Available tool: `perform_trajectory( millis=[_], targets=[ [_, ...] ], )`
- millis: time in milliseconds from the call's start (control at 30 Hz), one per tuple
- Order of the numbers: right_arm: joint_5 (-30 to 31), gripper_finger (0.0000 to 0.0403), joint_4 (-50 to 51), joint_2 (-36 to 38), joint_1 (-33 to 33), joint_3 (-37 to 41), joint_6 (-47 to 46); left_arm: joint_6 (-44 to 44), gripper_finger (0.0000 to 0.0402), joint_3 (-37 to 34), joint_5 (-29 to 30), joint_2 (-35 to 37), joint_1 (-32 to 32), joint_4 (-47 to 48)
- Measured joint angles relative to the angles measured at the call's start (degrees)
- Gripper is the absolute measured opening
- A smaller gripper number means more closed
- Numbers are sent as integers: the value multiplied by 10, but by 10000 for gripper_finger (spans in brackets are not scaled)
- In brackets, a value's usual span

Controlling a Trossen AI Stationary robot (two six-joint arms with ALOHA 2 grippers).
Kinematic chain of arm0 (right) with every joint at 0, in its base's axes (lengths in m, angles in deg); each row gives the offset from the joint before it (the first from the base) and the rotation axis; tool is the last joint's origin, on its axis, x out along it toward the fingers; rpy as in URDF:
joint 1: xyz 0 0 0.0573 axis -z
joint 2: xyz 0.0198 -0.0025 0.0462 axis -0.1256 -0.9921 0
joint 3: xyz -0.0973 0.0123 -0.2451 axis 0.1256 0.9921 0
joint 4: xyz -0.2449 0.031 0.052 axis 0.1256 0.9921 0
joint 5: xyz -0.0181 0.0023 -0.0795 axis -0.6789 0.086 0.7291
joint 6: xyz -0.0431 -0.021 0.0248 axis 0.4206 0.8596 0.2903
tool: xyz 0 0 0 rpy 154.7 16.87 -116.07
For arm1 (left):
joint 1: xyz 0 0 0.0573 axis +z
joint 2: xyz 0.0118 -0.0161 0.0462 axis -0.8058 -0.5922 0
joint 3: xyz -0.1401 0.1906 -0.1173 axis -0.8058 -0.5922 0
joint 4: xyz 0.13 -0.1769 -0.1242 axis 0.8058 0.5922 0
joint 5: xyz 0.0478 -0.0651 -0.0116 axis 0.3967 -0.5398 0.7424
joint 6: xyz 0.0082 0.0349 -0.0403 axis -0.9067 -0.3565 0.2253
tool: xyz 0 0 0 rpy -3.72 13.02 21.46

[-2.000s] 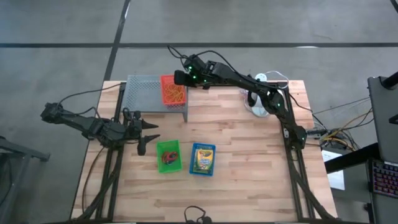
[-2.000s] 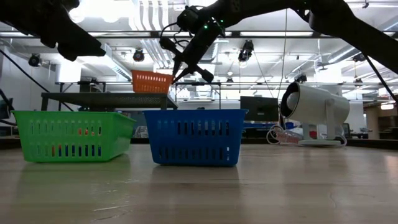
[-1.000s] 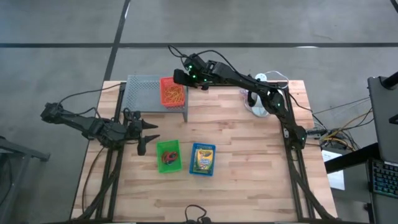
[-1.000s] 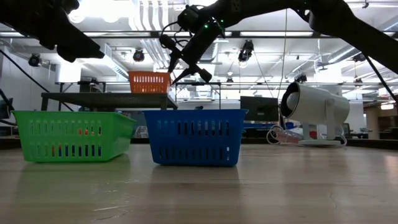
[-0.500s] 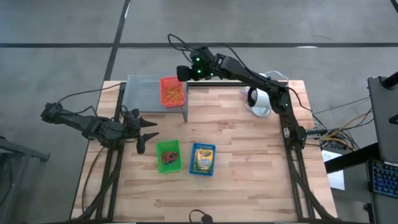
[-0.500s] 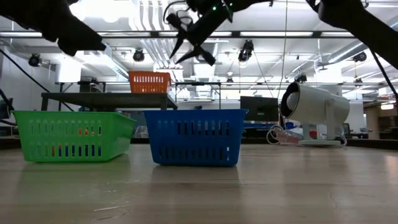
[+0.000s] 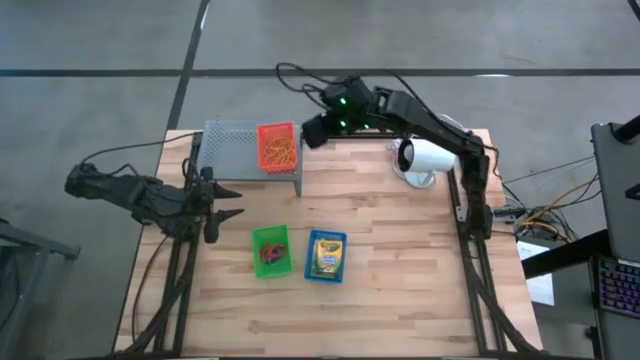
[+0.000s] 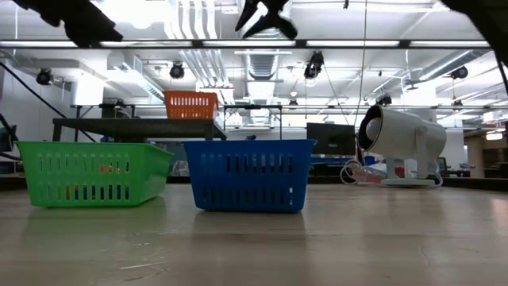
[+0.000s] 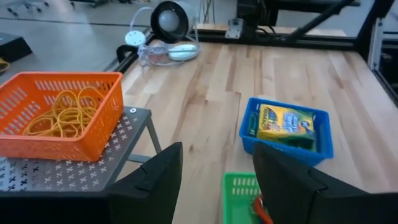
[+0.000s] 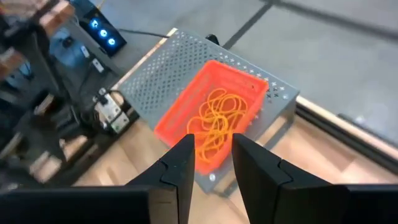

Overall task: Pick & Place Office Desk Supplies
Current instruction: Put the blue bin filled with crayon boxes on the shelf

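Up on the grey perforated rack point(image 7: 232, 146) at the back of the table point(image 7: 400, 260) sits the orange tray point(image 7: 278, 146) with its tangle of thin orange rubber bands point(image 10: 219, 117), and the right gripper point(image 7: 314, 131) hangs in the air just past the rack's end, above and to one side of that tray. From its own wrist view its two fingers point(image 10: 177, 163) stand a little apart with nothing between them, so I'd call it released and empty. The left gripper point(image 7: 222, 195) waits raised at the table's left edge, near the green tray point(image 7: 270, 249), fingers spread wide and holding nothing. The green tray has the small red and blue loops point(image 7: 271, 253) in it; the blue tray point(image 7: 326, 257) just beside it holds the crayon box point(image 9: 285, 122). The white lamp-like device point(image 7: 422, 160) stands off to the right, clear of all this. If the right arm's business is the rubber bands, I'd say the thing to do well is line up squarely over the middle of the pile before dropping, and come straight down, not at a slant, so a finger doesn't catch the tray's wall and shove it along the rack. The bands are thin and tangled, so a pinch may bring up several or none. The tray sits near the rack's edge, so a sideways nudge could tip it off.
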Motion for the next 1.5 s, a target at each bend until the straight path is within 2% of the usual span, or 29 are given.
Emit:
perform_trajectory(
  millis=[133, 267, 500, 633, 933, 1067, 1200, 1300, 1500],
  targets=[
    [58, 98, 3, 50, -45, 33, 36, 2, 200, 19, -13, -1, 0, 35],
    [72, 86, -31, 114, -87, 104, 59, 4, 201, 24, -14, -1, 0, 64],
    [152, 73, -123, 233, -156, 292, 55, 3, 201, 42, -14, -1, 0, 90],
    [185, 74, -173, 297, -182, 404, 16, 2, 201, 55, -13, -1, 0, 107],
    [185, 82, -253, 365, -210, 620, -114, 32, 201, 110, -26, -2, 0, 163],
    [171, 76, -326, 376, -229, 687, -62, 34, 201, 128, -59, -2, 0, 179],
    [108, 69, -390, 397, -240, 741, -7, 35, 201, 132, -94, -2, 0, 185],
    [80, 69, -404, 402, -240, 771, -3, 50, 201, 132, -106, -2, 0, 193],
    [77, 77, -403, 402, -239, 802, -1, 110, 200, 122, -108, -2, 0, 200]
  ],
)
